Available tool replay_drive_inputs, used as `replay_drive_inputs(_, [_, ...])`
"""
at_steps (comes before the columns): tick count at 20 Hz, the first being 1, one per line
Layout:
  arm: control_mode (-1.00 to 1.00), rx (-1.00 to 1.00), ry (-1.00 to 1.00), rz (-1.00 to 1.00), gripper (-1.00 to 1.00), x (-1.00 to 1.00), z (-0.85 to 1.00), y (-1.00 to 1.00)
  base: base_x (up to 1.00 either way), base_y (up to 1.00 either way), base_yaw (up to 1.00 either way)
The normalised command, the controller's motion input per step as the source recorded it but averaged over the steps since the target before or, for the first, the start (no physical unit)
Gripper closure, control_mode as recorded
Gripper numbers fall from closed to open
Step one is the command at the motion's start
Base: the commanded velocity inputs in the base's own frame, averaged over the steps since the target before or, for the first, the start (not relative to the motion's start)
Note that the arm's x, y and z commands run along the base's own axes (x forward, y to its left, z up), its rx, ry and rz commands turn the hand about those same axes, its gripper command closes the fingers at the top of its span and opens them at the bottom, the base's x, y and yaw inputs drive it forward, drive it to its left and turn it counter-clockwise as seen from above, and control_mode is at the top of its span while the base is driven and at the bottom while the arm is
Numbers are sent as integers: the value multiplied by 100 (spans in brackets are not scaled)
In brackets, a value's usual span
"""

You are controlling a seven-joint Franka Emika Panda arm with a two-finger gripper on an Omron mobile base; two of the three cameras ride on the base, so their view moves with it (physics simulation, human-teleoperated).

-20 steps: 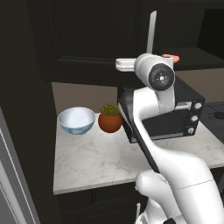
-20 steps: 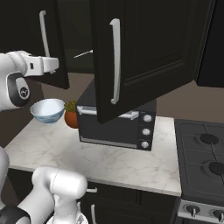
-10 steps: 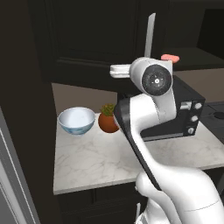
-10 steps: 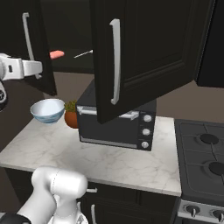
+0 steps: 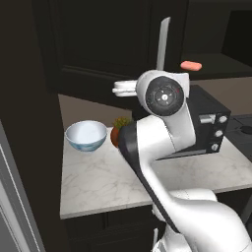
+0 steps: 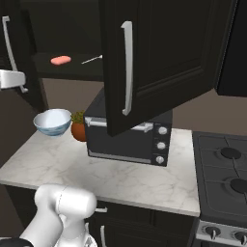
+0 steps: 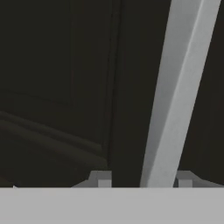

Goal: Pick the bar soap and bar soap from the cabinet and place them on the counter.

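Briefly, item by item.

**Left base view**
- Gripper [image 5: 118, 89]: at the end of the raised arm, aimed left at the open left door [image 5: 93, 44] of the cabinet [image 5: 211, 29]. You could not read the jaws here.
- Soap [image 5: 191, 65]: one pink bar lying flat on the shelf [image 5: 221, 66], its long axis roughly across the picture. It sat to the right of the gripper and a little higher, on the far side of the wrist. The hand faced away from it.
- Counter [image 5: 103, 182]: carried a bowl [image 5: 86, 136], a plant [image 5: 119, 129] and the oven [image 5: 209, 123].

**Right base view**
- Gripper [image 6: 9, 79]: at the left edge, below shelf level.
- Soap [image 6: 61, 60]: on the shelf [image 6: 43, 72] to the right of the gripper and above it, with a spoon [image 6: 91, 59] just beside it, further right.
- Right door [image 6: 159, 58]: stood swung open, with the oven [image 6: 128, 140] below it.
- Bowl [image 6: 52, 121] and plant [image 6: 78, 128]: on the counter [image 6: 120, 176], under the shelf.

**Hand view**
- Fingertips [image 7: 99, 178]: stood apart and held nothing.
- Bar handle [image 7: 179, 87]: ran up the door panel [image 7: 52, 87], in line with the gap and hard by the right tip. You could not tell whether that tip touched it.

**Judgement**
- Before any reach, you would need to turn the hand to the right and raise it to shelf height.
- The jaws should then close across the bar's short width.
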Motion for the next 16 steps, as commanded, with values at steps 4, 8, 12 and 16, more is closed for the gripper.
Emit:
replay_drive_inputs(4, [-100, 0, 4, -2, 100, -20, -48, 74, 0, 0, 0])
replay_drive_inputs(8, [-100, 0, 4, -2, 100, -13, -47, 71, 0, 0, 0])
replay_drive_inputs(12, [-100, 0, 3, 0, 100, -6, -41, 52, 0, 0, 0])
replay_drive_inputs(16, [-100, 0, 2, 0, 100, -1, -40, 38, 0, 0, 0])
